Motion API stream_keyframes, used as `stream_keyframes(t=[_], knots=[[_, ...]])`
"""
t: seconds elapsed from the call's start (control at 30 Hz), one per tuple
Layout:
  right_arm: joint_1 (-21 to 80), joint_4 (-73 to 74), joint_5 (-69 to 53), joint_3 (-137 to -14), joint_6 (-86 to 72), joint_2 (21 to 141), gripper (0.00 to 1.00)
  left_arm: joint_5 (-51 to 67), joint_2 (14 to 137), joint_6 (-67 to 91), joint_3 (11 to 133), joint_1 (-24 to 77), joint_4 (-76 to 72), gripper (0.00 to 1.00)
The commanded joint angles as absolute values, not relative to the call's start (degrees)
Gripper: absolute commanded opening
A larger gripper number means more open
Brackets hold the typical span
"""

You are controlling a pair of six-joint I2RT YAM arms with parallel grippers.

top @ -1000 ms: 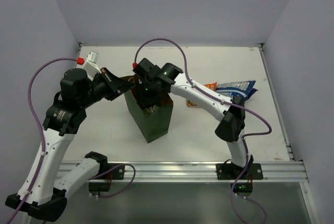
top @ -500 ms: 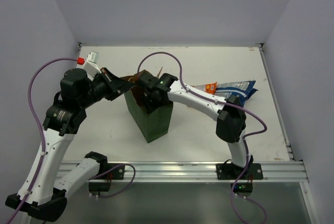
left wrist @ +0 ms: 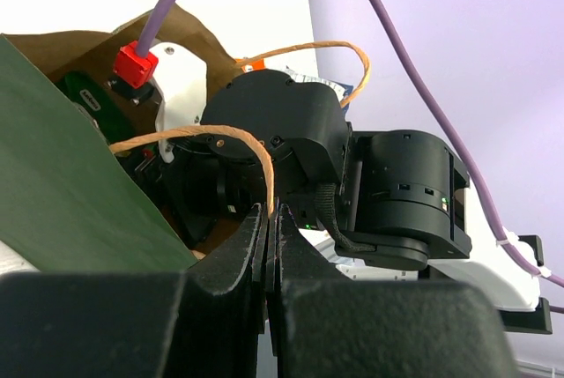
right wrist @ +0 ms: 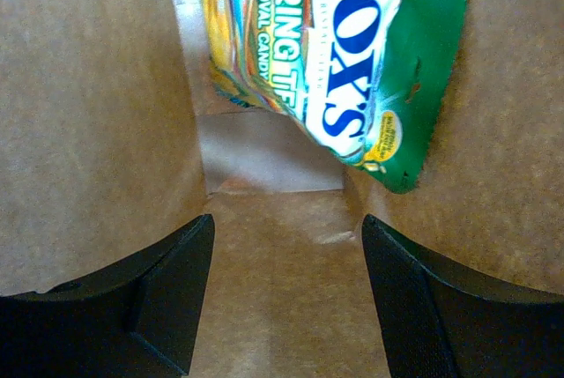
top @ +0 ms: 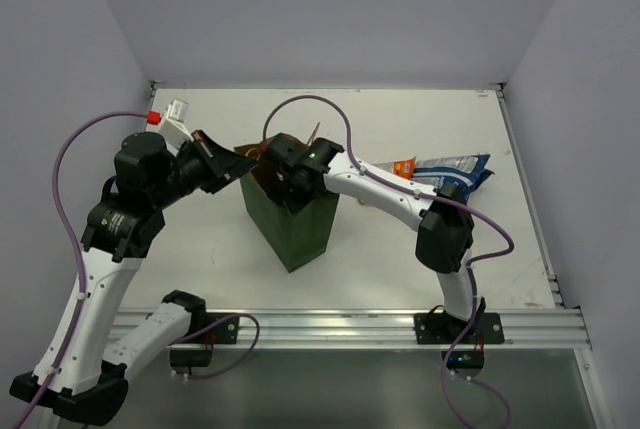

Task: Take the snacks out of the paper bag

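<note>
I count two out, right of frame: blue-and-white bag [top: 455, 167], orange packet [top: 403, 165] on tabletop [top: 420, 119]. Right end effector [right wrist: 286, 246], wide open, empty, inside centre paper bag [top: 292, 227] facing green packet [right wrist: 352, 70]. Left end effector [left wrist: 271, 237] pinches handle [left wrist: 211, 129].

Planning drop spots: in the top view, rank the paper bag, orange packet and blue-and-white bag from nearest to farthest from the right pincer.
1. paper bag: centre; the right pincer is inside its open top.
2. orange packet: on the table, right of the bag.
3. blue-and-white bag: farther right, next to the orange packet.
</note>
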State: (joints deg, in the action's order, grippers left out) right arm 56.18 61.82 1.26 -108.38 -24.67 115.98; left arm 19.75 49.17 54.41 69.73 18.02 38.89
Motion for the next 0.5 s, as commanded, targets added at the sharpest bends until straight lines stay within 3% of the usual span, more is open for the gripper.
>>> stream_keyframes(t=[0.0, 0.47], knots=[[55.81, 61.17, 3.78, -108.81, -22.94, 113.82, 0.71, 20.74, 48.60, 53.35, 70.58, 17.75, 38.41, 0.00], [55.90, 58.36, 3.60, -105.29, -22.32, 117.33, 0.71, 22.32, 48.69, 54.23, 68.82, 17.67, 36.74, 0.00]])
